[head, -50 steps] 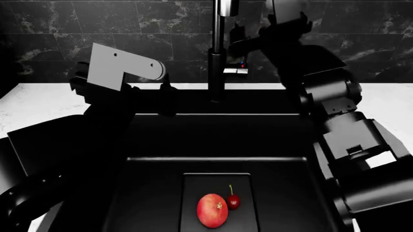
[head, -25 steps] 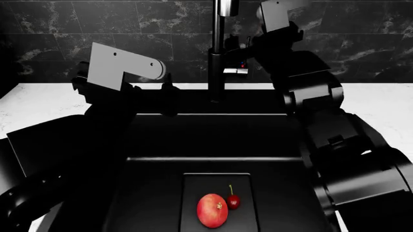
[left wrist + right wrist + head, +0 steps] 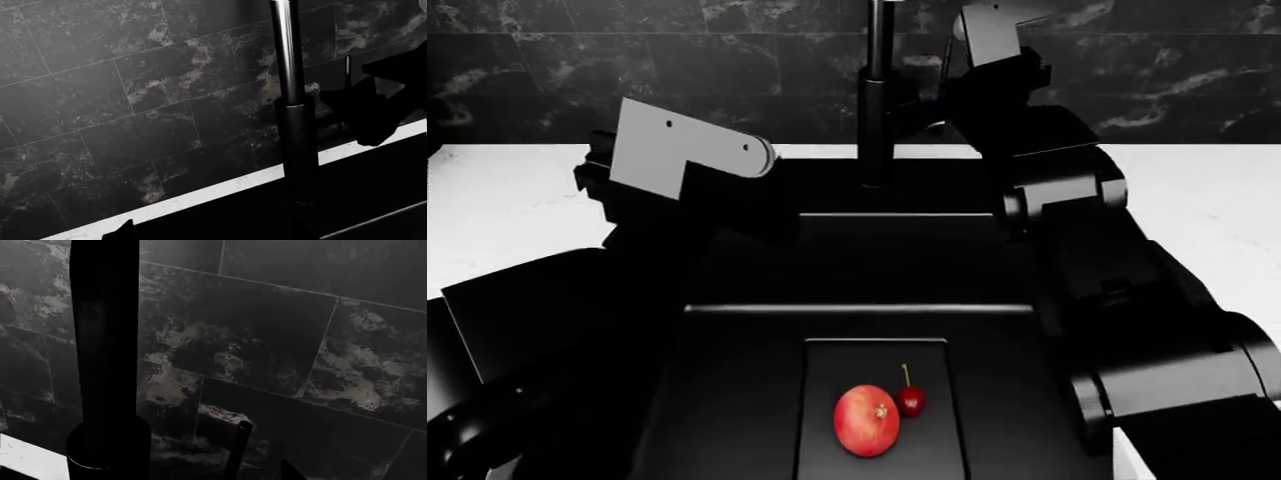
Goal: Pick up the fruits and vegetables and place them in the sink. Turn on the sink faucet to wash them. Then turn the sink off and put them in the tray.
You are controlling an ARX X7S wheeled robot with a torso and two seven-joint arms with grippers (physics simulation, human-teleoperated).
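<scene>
We see the red fruit (image 3: 868, 421) and the cherry (image 3: 910, 400) touching side by side on the raised drain panel of the black sink (image 3: 734, 400). Behind the basin stands the faucet (image 3: 878, 120). Our right gripper (image 3: 941, 105) sits just beside its post; our left gripper (image 3: 777, 185) hangs over the sink's back edge. We cannot tell how either's jaws stand.

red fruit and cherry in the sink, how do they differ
The red fruit is several times bigger than the cherry and lighter, an orange-red against the cherry's dark red. The cherry has a thin green stem standing up from it; the red fruit has none, only a small mark on the side facing the cherry. Both are round and sit side by side, apparently touching, on the raised panel in the sink.
</scene>
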